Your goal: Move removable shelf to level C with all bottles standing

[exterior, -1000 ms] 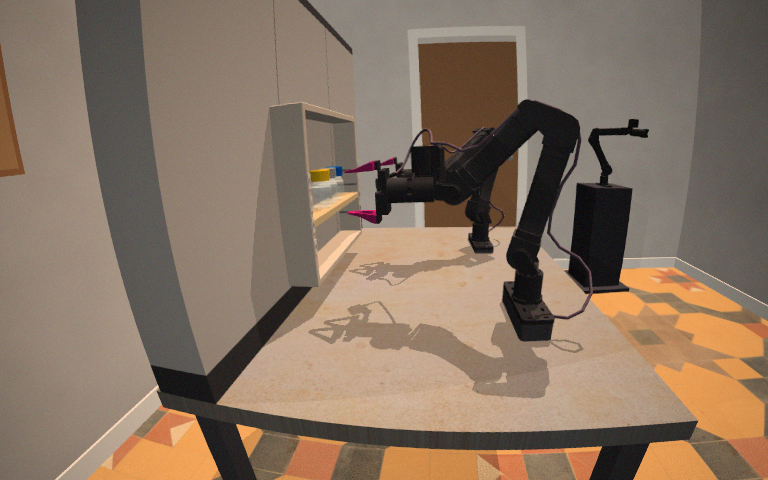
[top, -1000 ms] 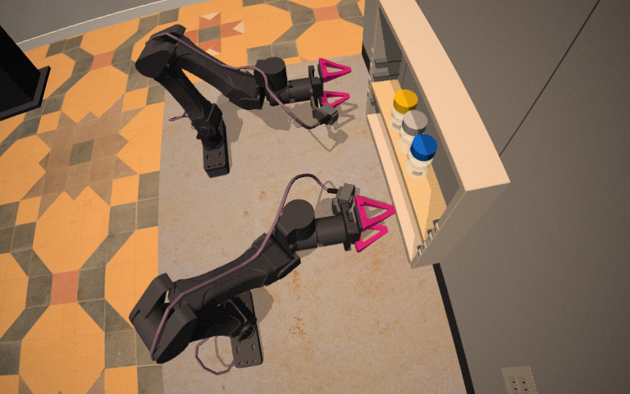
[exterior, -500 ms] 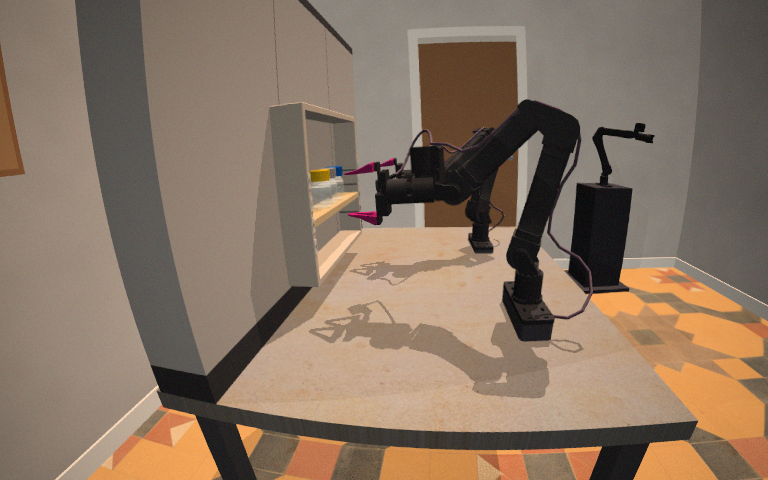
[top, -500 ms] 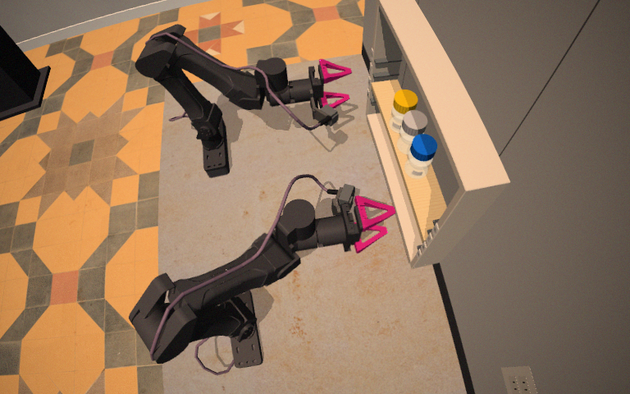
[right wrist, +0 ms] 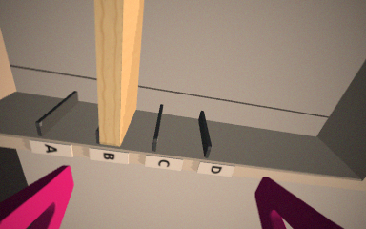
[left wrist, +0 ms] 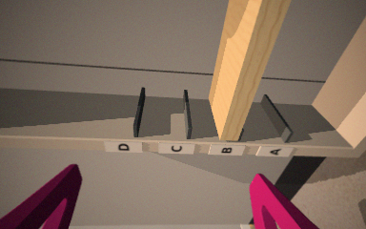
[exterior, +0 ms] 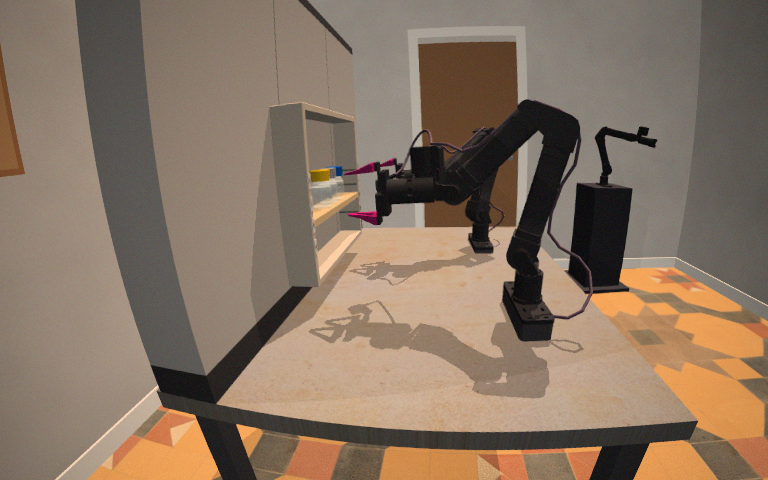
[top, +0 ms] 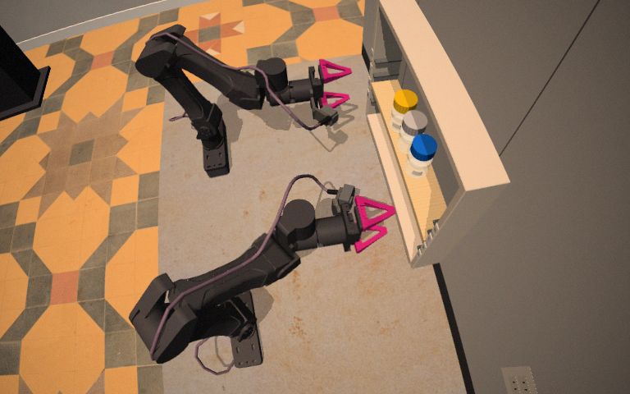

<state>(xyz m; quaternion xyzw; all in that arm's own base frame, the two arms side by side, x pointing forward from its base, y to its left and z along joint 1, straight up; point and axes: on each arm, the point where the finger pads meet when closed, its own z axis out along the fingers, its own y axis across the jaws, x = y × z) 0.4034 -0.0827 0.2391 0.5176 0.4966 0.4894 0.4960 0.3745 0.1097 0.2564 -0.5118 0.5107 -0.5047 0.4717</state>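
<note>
The wooden shelf sits in the wall rack at level B. Three bottles stand on it, with a yellow cap, a grey cap and a blue cap. My left gripper is open and empty in front of the rack's end by the yellow bottle. My right gripper is open and empty in front of the other end. In the left wrist view the shelf meets slot B, and slot C beside it is empty. The right wrist view shows the shelf in B and an empty slot C.
The rack hangs on the grey wall along the table's edge, with a beige lip below the shelf. A black pedestal with a camera arm stands on the floor beyond the table. Both arm bases stand on the table.
</note>
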